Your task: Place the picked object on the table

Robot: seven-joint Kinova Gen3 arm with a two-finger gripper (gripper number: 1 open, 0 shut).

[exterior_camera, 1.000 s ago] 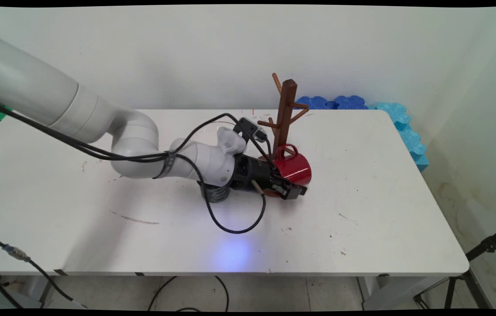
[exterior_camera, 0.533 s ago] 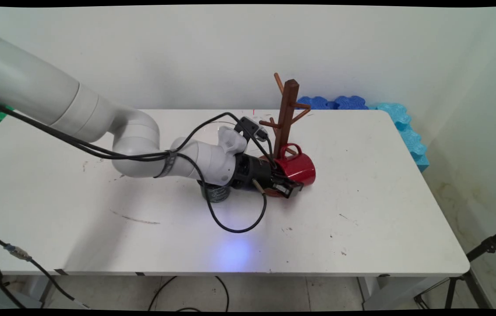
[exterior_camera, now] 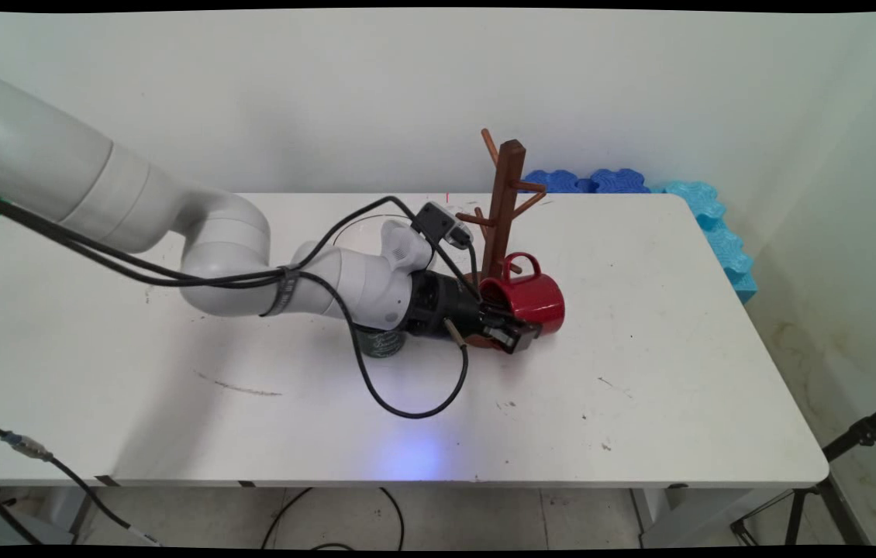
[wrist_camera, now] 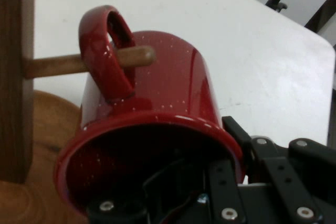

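Glossy speckled red mug (wrist_camera: 173, 87), pincer (exterior_camera: 512, 329)-gripped, handle round wooden peg (wrist_camera: 79, 62).

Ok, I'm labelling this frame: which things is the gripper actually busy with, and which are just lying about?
In use: gripper, shut on the red mug; its handle is round a peg of the wooden mug tree.
Lying about: dark cup under the wrist; blue foam mats; tripod.

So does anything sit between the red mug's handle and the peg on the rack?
Nothing visible does: the red mug, held by the gripper, has its handle around a lower peg of the wooden rack.
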